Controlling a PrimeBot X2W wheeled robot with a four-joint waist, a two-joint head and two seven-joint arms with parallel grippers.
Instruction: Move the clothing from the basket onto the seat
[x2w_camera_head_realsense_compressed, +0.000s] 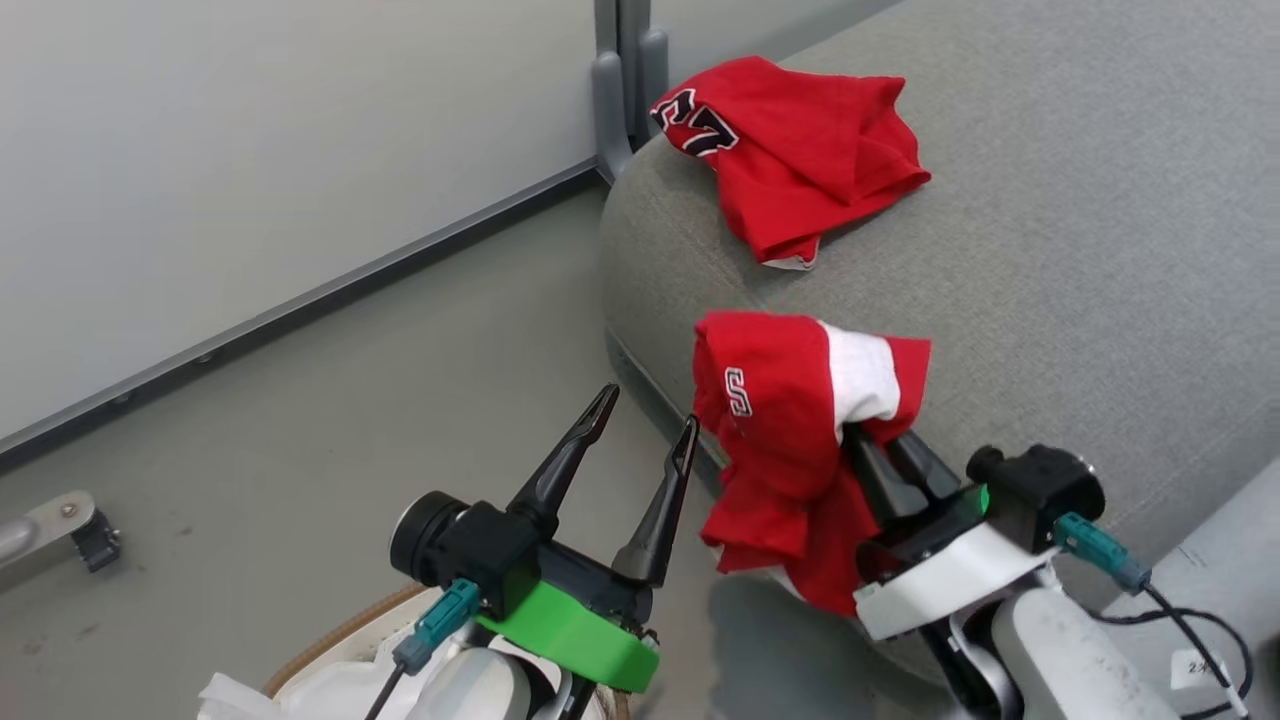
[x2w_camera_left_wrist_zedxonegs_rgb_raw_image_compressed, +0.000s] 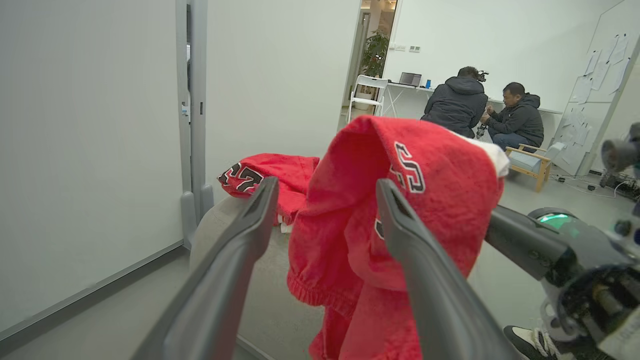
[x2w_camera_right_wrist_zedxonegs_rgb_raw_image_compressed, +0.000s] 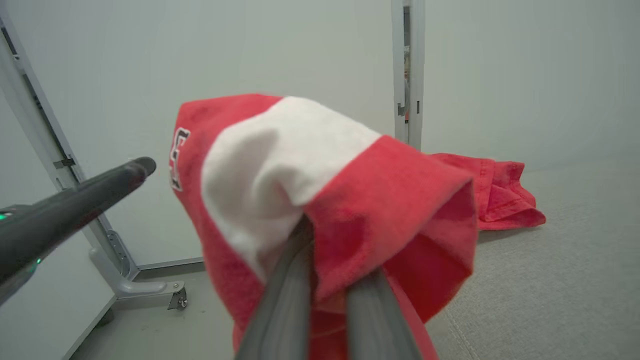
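At the lower left, the basket (x2w_camera_head_realsense_compressed: 340, 628) showed just its brown rim, with a white sheet (x2w_camera_head_realsense_compressed: 228, 697) bunched inside. Above it the left claw (x2w_camera_head_realsense_compressed: 650, 408) stood wide apart, gripping nothing, just beside the striped garment (x2w_camera_head_realsense_compressed: 775, 420). That garment hung over the seat's edge, pinched in the right claw (x2w_camera_head_realsense_compressed: 878, 445), whose fingers were closed tight into the cloth, likely to carry it further onto the seat (x2w_camera_head_realsense_compressed: 1080, 250). The numbered garment (x2w_camera_head_realsense_compressed: 800, 160) already lay there, near the far corner.
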